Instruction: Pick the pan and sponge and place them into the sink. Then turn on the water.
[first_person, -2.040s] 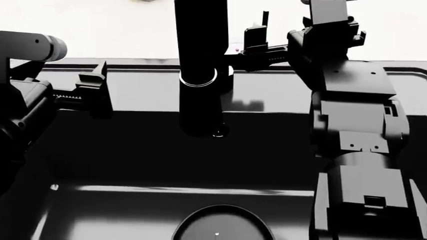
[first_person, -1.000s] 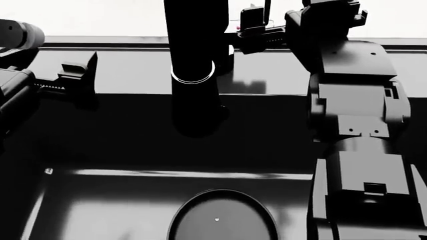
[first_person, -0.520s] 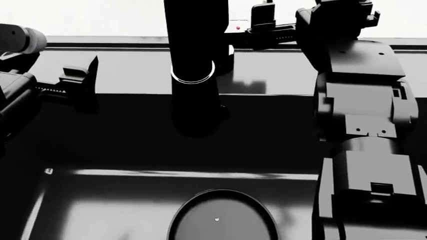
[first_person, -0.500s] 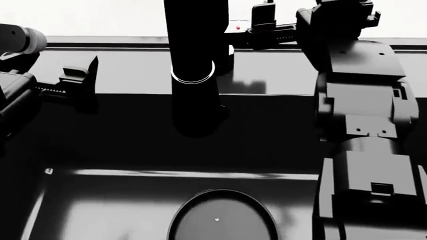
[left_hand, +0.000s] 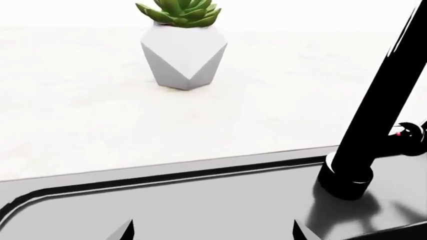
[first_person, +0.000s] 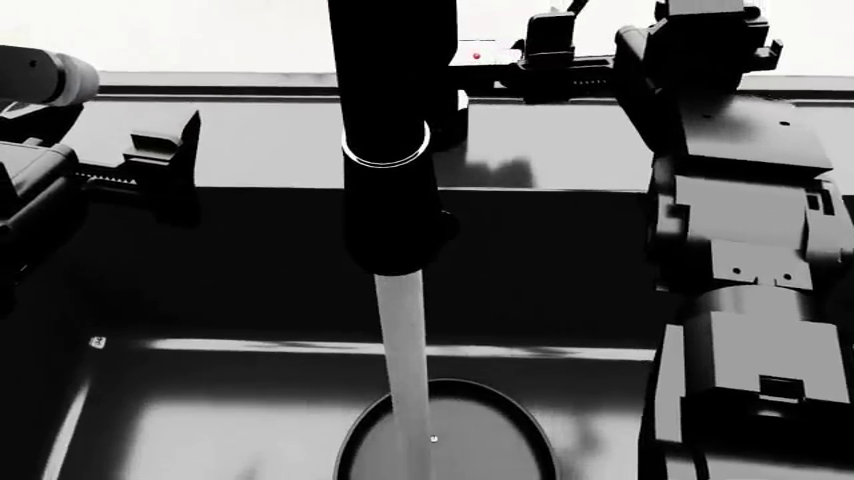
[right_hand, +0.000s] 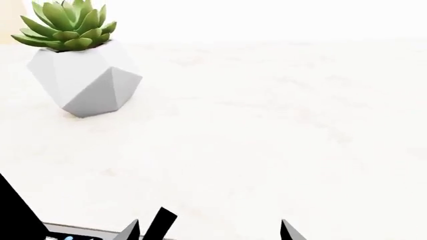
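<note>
**Head view: water on, pan beneath**

Head view: water (first_person: 402, 370) falls from the faucet (first_person: 388, 130) onto the pan (first_person: 481, 440) in the sink (first_person: 240, 420); the sponge is unseen.

Wrist views: right gripper (right_hand: 210, 231) straddles the lever (right_hand: 162, 221), fingers spread; left gripper (left_hand: 212, 231) idles, spread.

Sharp renders: overexposed white counter (right_hand: 267, 125), glossy dark sink (first_person: 240, 150) with soft reflections.

The pale stone surface (right_hand: 280, 125) carries a white faceted planter (right_hand: 83, 82) and holds the black sink (left_hand: 200, 200).
</note>
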